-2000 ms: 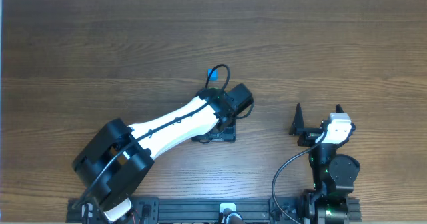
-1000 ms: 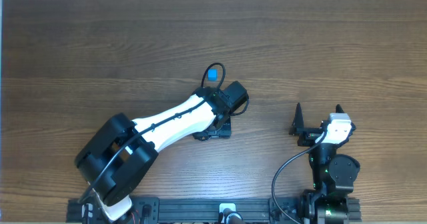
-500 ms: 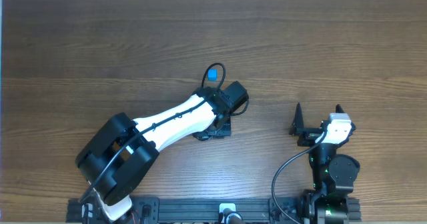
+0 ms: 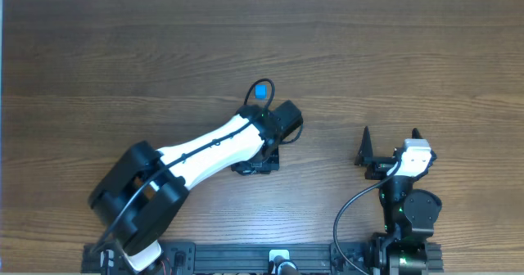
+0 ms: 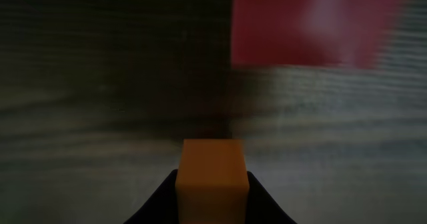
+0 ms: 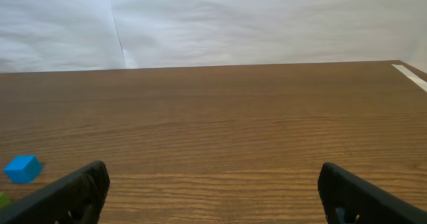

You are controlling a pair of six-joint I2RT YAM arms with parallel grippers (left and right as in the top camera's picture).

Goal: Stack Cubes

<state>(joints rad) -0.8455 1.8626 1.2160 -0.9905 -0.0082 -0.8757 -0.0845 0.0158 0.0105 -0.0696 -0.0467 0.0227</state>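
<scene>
Orange cube (image 5: pixel 212 156) pinched in left hand (image 5: pixel 212 179) | red cube (image 5: pixel 313 24) near | blue cube (image 4: pixel 260 91) apart | right hand (image 6: pixel 213 187) spread

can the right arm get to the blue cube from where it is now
Probably yes. The right gripper is open, and its own view shows bare table up to the blue cube. The left arm sits close beside the cube, so the approach could be tight.

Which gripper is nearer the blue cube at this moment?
Left. The left gripper, shut on an orange cube, is close by the blue cube, on the side toward the bases; the right gripper sits open, far off to the right.
</scene>
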